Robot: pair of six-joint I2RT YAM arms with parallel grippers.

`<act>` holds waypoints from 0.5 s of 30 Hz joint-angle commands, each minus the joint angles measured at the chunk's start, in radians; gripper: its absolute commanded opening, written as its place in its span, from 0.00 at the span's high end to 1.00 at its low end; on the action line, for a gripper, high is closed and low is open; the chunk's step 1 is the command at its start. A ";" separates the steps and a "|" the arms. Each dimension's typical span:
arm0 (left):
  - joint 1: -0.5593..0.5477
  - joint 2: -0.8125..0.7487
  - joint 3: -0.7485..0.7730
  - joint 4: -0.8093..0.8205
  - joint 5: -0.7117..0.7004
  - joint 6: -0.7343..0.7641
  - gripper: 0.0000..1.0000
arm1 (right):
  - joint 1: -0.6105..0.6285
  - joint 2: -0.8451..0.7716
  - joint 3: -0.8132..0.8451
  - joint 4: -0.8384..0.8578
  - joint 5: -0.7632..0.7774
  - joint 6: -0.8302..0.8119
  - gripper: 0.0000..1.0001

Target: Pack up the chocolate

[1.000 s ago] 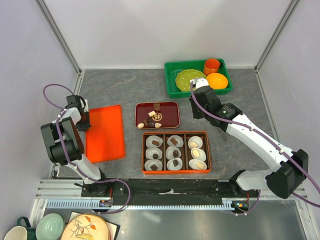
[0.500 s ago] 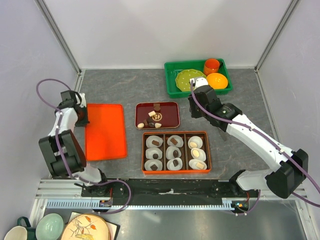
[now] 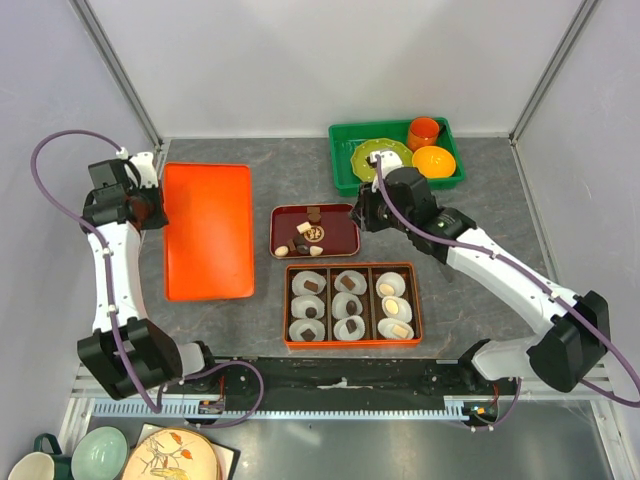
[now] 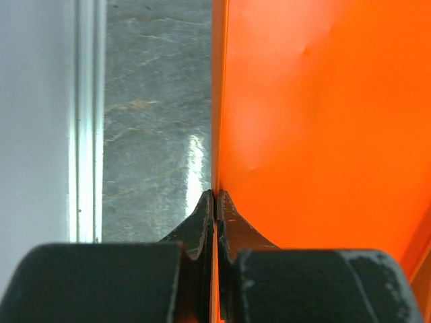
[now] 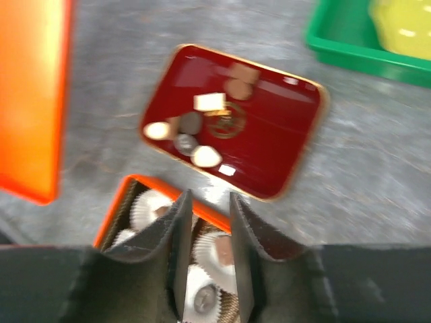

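The chocolate lies in two places. Loose pieces (image 3: 305, 236) sit on a dark red tray (image 3: 340, 238): dark brown ones and cream-white ovals (image 5: 205, 156). More pieces rest in white paper cups inside an orange compartment box (image 3: 416, 305), all nine cups filled. My right gripper (image 3: 363, 212) hovers over the red tray's right edge; in the right wrist view the gripper (image 5: 207, 202) is open with nothing between its fingers. My left gripper (image 3: 150, 212) is shut on the left rim of a flat orange tray (image 3: 207, 230); the wrist view shows the fingertips (image 4: 203, 214) pinching that rim (image 4: 217, 134).
A green bin (image 3: 345, 170) at the back right holds a yellow-green plate (image 3: 378, 155), an orange cup (image 3: 424, 131) and an orange bowl (image 3: 434, 161). Grey walls stand on the left, the back and the right. Bowls and a plate lie below the table's near rail.
My left arm has risen and moved back, carrying the orange tray up and toward the back. My right gripper has shifted left toward the red tray.
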 commanded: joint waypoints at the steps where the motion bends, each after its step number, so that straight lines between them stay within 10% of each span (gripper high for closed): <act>1: -0.005 -0.054 0.104 -0.088 0.149 0.022 0.98 | 0.006 -0.066 -0.090 0.265 -0.219 0.033 0.60; 15: -0.063 -0.100 0.338 -0.260 0.388 0.019 0.99 | 0.006 -0.029 -0.242 0.800 -0.503 0.304 0.34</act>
